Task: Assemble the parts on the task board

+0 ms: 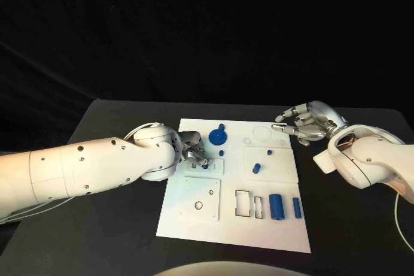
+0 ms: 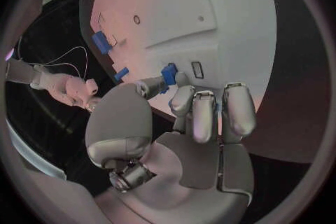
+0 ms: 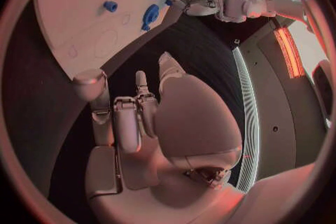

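Note:
The white task board lies in the middle of the black table. My left hand is over its upper left part and pinches a small blue part between thumb and a finger, above the board beside a small rectangular slot. In the head view that small blue part shows at the fingertips. My right hand hovers off the board's far right corner, fingers loosely apart, holding nothing. In the right wrist view the right hand is over bare table.
On the board lie a blue disc, a short oblong piece, a large blue cylinder and a thin blue bar. Two rectangular cutouts sit beside the cylinder. A square plate with a hole lies at the near left.

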Tool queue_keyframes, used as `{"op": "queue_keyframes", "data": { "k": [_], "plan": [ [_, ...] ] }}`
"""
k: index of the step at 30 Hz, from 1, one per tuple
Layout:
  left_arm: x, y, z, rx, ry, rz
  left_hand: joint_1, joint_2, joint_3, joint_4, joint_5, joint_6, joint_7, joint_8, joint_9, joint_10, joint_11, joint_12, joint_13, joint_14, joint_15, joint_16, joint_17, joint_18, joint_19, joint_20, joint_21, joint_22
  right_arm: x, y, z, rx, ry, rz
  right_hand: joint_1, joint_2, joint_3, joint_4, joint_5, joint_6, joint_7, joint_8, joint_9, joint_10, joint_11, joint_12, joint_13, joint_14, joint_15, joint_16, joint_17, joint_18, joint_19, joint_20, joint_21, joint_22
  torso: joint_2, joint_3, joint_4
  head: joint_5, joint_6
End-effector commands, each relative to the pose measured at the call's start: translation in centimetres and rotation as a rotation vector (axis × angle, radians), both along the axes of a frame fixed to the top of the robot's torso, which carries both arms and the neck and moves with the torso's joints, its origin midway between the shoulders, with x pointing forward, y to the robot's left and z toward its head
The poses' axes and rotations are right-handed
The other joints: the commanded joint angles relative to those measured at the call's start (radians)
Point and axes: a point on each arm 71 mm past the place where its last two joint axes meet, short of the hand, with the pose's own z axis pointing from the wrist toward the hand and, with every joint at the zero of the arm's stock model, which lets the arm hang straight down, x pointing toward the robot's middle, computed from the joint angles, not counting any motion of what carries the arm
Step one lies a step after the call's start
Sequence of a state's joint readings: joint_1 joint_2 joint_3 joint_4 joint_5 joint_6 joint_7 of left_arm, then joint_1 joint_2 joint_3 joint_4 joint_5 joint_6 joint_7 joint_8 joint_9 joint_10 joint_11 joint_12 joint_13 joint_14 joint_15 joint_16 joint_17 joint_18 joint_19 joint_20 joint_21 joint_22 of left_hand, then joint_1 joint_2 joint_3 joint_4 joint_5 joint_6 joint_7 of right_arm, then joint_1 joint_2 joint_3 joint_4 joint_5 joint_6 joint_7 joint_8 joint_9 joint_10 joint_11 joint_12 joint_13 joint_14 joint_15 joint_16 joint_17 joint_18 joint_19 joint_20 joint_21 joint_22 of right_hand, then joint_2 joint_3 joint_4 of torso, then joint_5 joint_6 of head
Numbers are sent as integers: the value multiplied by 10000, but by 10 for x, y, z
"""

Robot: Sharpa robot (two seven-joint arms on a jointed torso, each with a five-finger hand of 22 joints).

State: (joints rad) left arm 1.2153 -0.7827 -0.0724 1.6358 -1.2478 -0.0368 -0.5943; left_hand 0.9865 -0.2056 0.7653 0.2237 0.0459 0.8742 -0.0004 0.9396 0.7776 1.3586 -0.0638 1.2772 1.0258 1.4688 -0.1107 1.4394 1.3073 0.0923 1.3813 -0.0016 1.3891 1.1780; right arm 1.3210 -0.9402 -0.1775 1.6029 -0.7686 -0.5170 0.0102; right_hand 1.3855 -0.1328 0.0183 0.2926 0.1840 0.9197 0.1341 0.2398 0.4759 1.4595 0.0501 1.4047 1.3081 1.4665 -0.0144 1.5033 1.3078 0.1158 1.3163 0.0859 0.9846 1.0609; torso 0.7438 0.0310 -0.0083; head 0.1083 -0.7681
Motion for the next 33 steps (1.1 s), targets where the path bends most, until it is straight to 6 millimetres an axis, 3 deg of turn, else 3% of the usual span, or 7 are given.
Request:
{"op": "queue_keyframes", "data": {
  "k": [1,18,24,33],
  "plan": [
    [-3,-1,-7,163,425,-140,-133,-17,-113,33,34,24,18,-70,-17,30,-8,5,10,496,-64,57,570,-130,62,-30,49,18,0,1,0,36,-82,81,-83,-8,-55,3,-7,-58,-22,47,17,-73,-10,-49,955,662,-85,-64,913,143,-2,-41,-66,-2,3,-3,-1,-5,-3],
    [-2,0,-7,154,419,-91,-301,-21,-652,373,34,64,21,-100,-3,26,-4,18,7,497,-61,57,571,-128,59,-29,39,16,0,0,1,56,-87,65,-155,-7,-84,4,-8,-64,-24,58,19,-79,-12,-58,945,662,-87,-67,910,144,0,-42,-78,-5,1,-6,0,1,25],
    [-2,1,-7,149,412,-67,-427,21,-1089,625,33,92,31,-117,8,26,3,28,9,497,-55,56,571,-130,62,-25,38,27,0,0,1,60,-88,53,-178,-8,-95,3,-8,-67,-25,62,20,-80,-13,-60,942,659,-87,-73,897,145,-1,-42,-86,-10,0,-5,1,8,38],
    [-2,1,-7,130,401,-46,-852,141,-1846,690,33,114,26,-161,20,34,2,49,18,498,-54,57,574,-133,77,-23,44,57,0,-1,1,57,-94,29,-378,-9,-202,7,-11,-88,-31,92,28,-81,-16,-62,935,661,-90,-76,902,146,5,-45,-114,-15,0,-6,-5,16,47]
  ]
}}
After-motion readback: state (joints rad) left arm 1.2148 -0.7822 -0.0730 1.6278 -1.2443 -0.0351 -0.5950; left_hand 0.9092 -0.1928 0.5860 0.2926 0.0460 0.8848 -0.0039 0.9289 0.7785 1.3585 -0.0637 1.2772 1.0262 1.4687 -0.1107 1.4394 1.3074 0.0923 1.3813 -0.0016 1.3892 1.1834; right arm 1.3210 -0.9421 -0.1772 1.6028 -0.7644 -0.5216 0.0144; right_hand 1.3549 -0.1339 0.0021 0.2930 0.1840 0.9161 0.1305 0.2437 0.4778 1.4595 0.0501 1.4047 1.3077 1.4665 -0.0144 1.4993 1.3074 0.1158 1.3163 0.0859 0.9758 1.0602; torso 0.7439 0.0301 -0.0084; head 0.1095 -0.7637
